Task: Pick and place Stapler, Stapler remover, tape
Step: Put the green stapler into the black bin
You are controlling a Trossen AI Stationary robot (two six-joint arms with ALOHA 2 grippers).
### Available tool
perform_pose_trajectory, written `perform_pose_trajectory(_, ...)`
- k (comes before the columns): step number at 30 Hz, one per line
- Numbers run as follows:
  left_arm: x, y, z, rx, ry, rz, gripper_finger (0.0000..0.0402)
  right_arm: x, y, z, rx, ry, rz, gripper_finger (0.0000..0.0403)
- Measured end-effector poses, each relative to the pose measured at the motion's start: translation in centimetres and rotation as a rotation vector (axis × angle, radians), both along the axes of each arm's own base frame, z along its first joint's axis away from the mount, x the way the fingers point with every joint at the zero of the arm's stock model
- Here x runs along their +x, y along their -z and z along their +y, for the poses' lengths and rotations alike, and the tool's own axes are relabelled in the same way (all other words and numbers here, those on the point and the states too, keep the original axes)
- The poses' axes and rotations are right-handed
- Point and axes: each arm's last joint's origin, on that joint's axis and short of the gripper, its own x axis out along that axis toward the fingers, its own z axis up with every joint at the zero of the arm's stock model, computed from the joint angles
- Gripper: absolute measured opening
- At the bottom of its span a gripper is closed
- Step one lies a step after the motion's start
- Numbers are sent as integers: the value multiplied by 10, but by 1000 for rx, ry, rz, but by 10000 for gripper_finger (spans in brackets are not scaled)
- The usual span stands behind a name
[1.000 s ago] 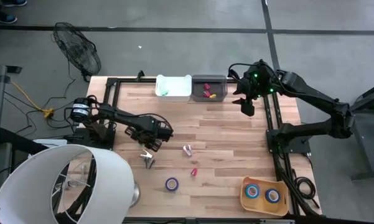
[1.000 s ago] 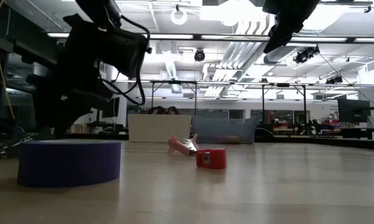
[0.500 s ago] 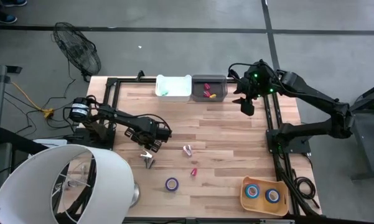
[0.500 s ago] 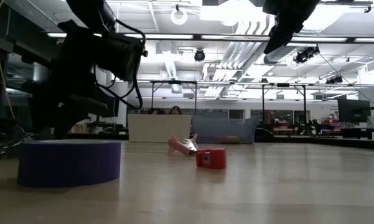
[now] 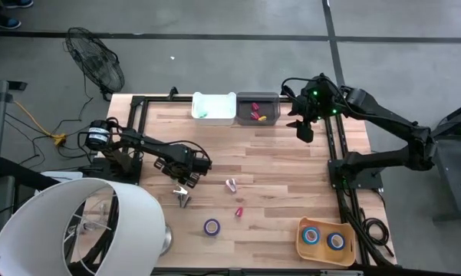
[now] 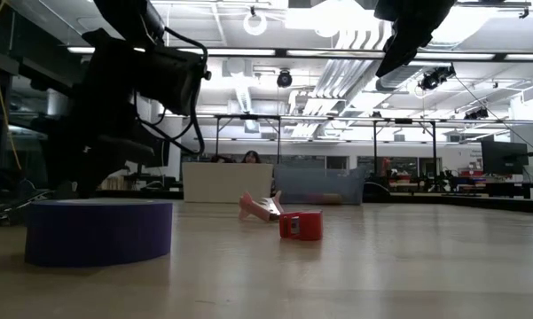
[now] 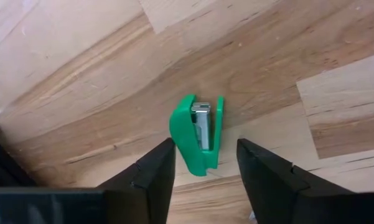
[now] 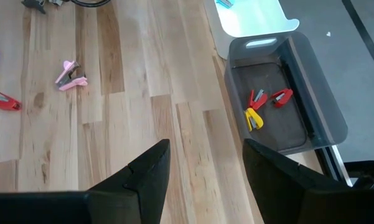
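A small green stapler (image 7: 198, 132) lies flat on the wooden table, metal side up. My left gripper (image 7: 205, 150) points down over it, open, with one finger on each side of the stapler's near end; I cannot tell whether a finger touches it. In the high view my left gripper (image 5: 189, 175) hides the stapler. A blue tape roll (image 5: 212, 226), a red stapler, a pink stapler remover (image 5: 231, 185) and a grey metal one (image 5: 183, 197) lie on the table nearby. My right gripper (image 5: 304, 134) hangs open, high over the far right.
At the far edge stand a white bin (image 5: 214, 107) and a grey bin (image 8: 286, 106) holding red and yellow staplers. A tan tray (image 5: 324, 238) with two tape rolls sits near right. A white lampshade (image 5: 77, 226) overhangs the near left corner.
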Motion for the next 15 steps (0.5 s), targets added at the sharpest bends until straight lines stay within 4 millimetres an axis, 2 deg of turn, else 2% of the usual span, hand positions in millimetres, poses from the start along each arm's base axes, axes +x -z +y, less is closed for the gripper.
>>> perform_pose_trajectory(11,3,1,0,-11,30,-33,72,0,0,0,-1,-1,0,193)
perform_pose_trajectory(15,4,1,0,-7,40,-38,54,0,0,0,-1,-2,0,193)
